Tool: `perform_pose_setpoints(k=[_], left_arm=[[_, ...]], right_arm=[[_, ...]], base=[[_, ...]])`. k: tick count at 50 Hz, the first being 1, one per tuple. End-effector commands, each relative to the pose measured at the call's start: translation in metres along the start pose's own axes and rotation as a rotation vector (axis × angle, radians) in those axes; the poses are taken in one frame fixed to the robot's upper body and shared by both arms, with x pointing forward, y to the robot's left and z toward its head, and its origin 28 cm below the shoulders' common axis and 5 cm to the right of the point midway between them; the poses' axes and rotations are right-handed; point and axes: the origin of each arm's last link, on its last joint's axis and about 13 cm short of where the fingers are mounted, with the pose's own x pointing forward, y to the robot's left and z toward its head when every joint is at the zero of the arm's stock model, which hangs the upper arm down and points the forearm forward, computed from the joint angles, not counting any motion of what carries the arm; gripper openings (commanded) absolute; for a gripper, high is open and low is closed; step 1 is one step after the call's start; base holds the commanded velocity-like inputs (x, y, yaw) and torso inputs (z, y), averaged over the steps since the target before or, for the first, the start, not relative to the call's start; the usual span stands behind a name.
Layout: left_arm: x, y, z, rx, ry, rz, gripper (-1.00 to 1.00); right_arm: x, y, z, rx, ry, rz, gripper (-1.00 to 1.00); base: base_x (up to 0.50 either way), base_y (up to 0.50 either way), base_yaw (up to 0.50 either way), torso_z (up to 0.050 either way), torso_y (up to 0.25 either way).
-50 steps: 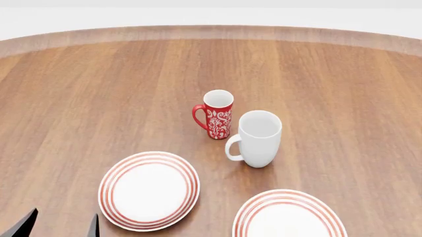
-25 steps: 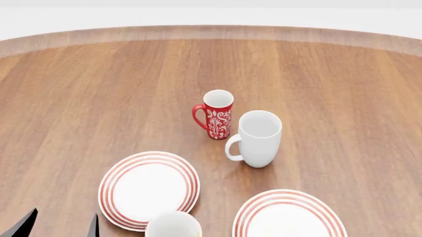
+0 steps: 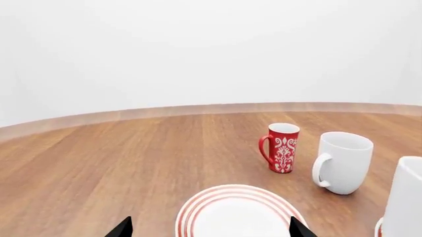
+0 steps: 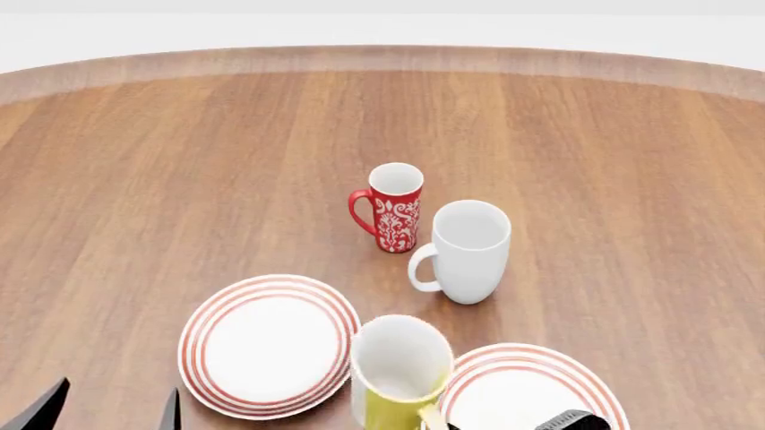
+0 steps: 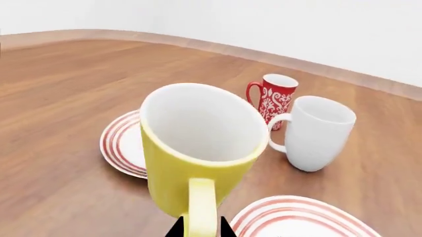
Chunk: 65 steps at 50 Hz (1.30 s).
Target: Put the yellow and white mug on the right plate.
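Btwn plates: yellow and white mug (image 4: 400, 372) upright, handle robotward

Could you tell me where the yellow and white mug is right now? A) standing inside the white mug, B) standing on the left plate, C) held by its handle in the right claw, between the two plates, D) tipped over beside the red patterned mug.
C: the right claw pinches the handle of the yellow and white mug, between the left plate and the right plate.

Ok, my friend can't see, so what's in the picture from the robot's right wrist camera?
A short yellow mug with a white inside fills the middle, its handle between the right gripper tips. Behind stand a slim red patterned mug and a taller white mug, with red-ringed white plates on the wooden table.
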Motion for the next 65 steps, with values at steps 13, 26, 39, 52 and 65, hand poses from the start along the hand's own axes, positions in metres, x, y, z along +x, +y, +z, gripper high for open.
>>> perform_pose_setpoints(k=[13,26,39,52,65], left_arm=[[0.000,0.000,0.000,0.006,-0.002,-0.001,1.00],[-0.001,-0.001,0.001,0.005,-0.003,0.000,1.00],[0.000,0.000,0.001,0.002,-0.001,-0.001,1.00],[0.000,0.000,0.000,0.002,0.000,-0.003,1.00],[0.000,0.000,0.000,0.005,0.001,-0.001,1.00]], right_arm=[[-0.024,-0.035,0.017,0.038,-0.083,-0.221,-1.00],[-0.039,-0.049,0.019,0.081,-0.094,-0.324,-1.00],[-0.046,-0.056,0.012,0.088,-0.067,-0.389,-1.00],[-0.046,-0.057,0.009,0.089,-0.039,-0.419,-1.00],[-0.039,-0.057,0.002,0.049,0.015,-0.423,-1.00]], base=[[0.00,0.00,0.00,0.000,0.001],[0.00,0.00,0.00,0.000,0.000],[0.00,0.00,0.00,0.000,0.000],[0.00,0.00,0.00,0.000,0.000],[0.00,0.00,0.00,0.000,0.001]])
